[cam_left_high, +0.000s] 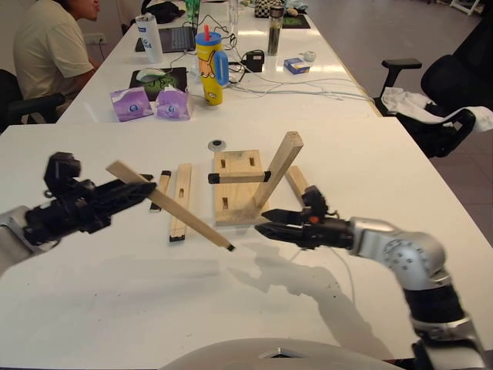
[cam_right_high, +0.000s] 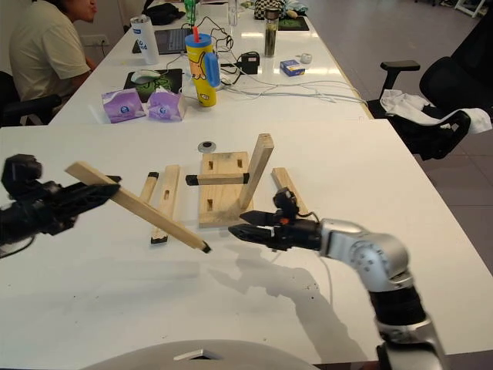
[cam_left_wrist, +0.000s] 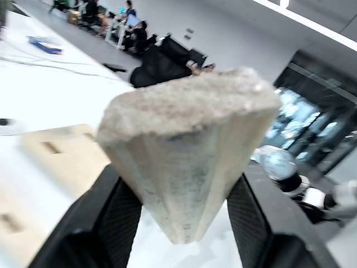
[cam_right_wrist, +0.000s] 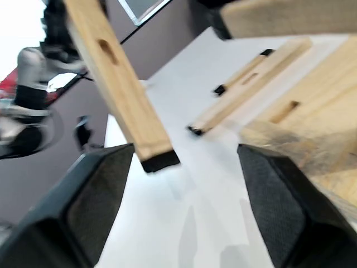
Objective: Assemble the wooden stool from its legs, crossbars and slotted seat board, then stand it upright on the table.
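One leg (cam_left_high: 181,210) hangs slanted over the table (cam_left_high: 370,169), clamped near its top by the left gripper (cam_left_high: 140,189); the right gripper (cam_left_high: 266,228) gapes empty beside the seat board (cam_left_high: 231,206). Swinging that long free end could topple the standing leg (cam_left_high: 279,169) already slotted

We see a bright, evenly lit scene with the light coming from overhead, and the white tabletop (cam_left_high: 385,177) looks nearly washed out beyond the right hand (cam_left_high: 262,228). Soft, pale shadows lie on it just under that hand and its arm. A fainter streak falls below the wooden leg (cam_left_high: 192,221) gripped in the left hand (cam_left_high: 142,189). From the left wrist, the leg's end sits so close that it blurs, with glare from bright panes behind it. From the right wrist, the dark spread fingers (cam_right_wrist: 100,201) and the boards beyond them look smeared.
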Robot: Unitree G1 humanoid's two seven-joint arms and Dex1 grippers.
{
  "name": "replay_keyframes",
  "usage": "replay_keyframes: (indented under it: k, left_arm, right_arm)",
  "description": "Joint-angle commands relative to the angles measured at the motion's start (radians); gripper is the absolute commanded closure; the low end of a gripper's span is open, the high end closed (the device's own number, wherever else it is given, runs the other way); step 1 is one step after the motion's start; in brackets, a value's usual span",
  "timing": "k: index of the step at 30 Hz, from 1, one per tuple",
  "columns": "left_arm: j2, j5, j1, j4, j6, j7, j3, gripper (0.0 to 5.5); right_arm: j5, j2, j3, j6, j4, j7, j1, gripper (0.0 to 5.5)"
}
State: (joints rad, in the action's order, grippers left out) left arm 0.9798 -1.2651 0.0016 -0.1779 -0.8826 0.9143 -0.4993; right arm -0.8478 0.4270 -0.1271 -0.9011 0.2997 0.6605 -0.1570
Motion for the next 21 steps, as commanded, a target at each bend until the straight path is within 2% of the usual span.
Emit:
replay_keyframes:
  k: [1,5,9,15,21]
  left_arm:
    - [0.026,0.11,-0.082,0.113,0.054,0.052,0.006,3.39]
    - [0.013,0.167,-0.092,0.122,0.074,0.079,-0.005,3.39]
    - [-0.054,0.238,-0.117,0.096,0.158,0.08,0.033,3.39]
    - [-0.14,0.347,-0.173,0.085,0.256,0.064,0.113,3.39]
    - [-0.219,0.462,-0.247,0.079,0.345,0.051,0.22,3.39]
  right_arm:
    - [0.165,-0.153,-0.071,0.086,-0.06,-0.197,0.006,2.07]
    - [0.231,-0.229,-0.074,0.121,-0.089,-0.274,0.0,2.07]
    - [0.313,-0.316,-0.041,0.168,-0.178,-0.399,-0.022,2.07]
    - [0.381,-0.325,-0.008,0.2,-0.234,-0.424,-0.053,2.07]
    - [0.461,-0.279,-0.064,0.215,-0.248,-0.365,-0.057,2.07]
